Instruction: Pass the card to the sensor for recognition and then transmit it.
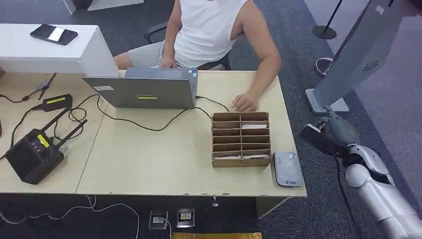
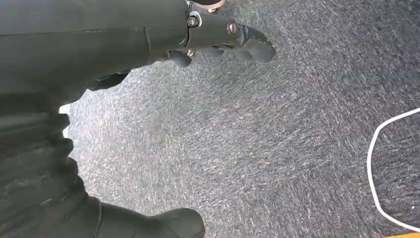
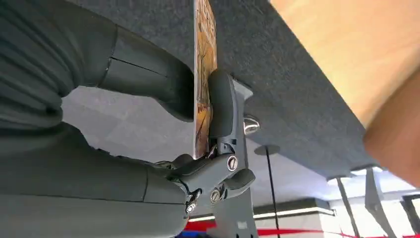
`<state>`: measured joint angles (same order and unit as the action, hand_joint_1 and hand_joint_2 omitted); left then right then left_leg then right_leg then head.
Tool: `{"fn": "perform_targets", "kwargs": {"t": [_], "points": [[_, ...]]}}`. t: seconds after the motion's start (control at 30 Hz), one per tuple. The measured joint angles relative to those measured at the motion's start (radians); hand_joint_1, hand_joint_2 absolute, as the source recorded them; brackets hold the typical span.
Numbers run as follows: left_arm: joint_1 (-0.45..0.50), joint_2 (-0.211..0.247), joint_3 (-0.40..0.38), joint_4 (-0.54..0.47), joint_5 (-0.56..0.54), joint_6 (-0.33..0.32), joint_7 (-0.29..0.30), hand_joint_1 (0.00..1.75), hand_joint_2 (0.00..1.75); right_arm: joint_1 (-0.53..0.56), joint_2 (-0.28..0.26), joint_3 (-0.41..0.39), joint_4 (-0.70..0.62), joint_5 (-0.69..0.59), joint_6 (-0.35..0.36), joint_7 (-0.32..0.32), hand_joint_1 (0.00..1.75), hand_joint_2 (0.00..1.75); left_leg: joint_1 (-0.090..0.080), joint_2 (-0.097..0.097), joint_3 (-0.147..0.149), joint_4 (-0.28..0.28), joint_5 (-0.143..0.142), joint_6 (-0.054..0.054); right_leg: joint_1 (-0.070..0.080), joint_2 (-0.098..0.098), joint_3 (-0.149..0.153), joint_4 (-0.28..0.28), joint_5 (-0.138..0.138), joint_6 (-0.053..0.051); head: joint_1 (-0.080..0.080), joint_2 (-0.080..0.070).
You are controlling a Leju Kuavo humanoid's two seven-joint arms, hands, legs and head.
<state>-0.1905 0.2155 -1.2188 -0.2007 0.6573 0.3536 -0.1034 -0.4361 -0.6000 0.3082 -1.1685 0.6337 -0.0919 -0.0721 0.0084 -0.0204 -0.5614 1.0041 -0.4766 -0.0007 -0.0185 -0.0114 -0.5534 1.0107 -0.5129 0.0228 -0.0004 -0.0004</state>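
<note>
My right hand (image 1: pixel 329 135) hangs off the table's right side, just beyond the front right corner. In the right wrist view this hand (image 3: pixel 148 178) pinches a thin card (image 3: pixel 204 59) with yellow and orange print between its thumb and a finger. The card stands edge-on to the camera. The grey card sensor (image 1: pixel 287 169) lies flat on the table's front right corner, left of that hand and apart from it. My left hand (image 2: pixel 148 39) hangs over grey carpet, fingers and thumb spread, holding nothing.
A cardboard card rack (image 1: pixel 241 139) stands right beside the sensor. A person sits behind the table with a hand (image 1: pixel 245 103) resting near the rack. A laptop (image 1: pixel 144 92), cables and a black radio (image 1: pixel 35 154) lie to the left. A grey kiosk stand (image 1: pixel 358 55) rises at the right.
</note>
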Motion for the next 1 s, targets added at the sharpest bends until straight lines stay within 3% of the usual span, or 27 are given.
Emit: {"fn": "perform_targets", "kwargs": {"t": [0.37,1.0], "points": [[-0.006,-0.003,0.000,0.000,-0.014,0.003,0.000,0.00,1.75,0.089,0.048,-0.046,-0.100,0.044,0.048,0.019,1.75,1.75,0.000,0.001,0.000,0.000,0.000,0.000,0.000,0.001,0.000,0.000,0.000,0.000,0.000,0.000],[-0.015,-0.003,-0.001,0.000,-0.018,0.005,0.002,0.00,1.75,0.133,0.121,-0.035,-0.119,0.068,0.080,0.016,1.75,1.75,0.000,0.001,0.001,0.000,0.000,0.000,0.000,0.001,0.000,0.000,0.000,0.000,0.000,0.000]]}}
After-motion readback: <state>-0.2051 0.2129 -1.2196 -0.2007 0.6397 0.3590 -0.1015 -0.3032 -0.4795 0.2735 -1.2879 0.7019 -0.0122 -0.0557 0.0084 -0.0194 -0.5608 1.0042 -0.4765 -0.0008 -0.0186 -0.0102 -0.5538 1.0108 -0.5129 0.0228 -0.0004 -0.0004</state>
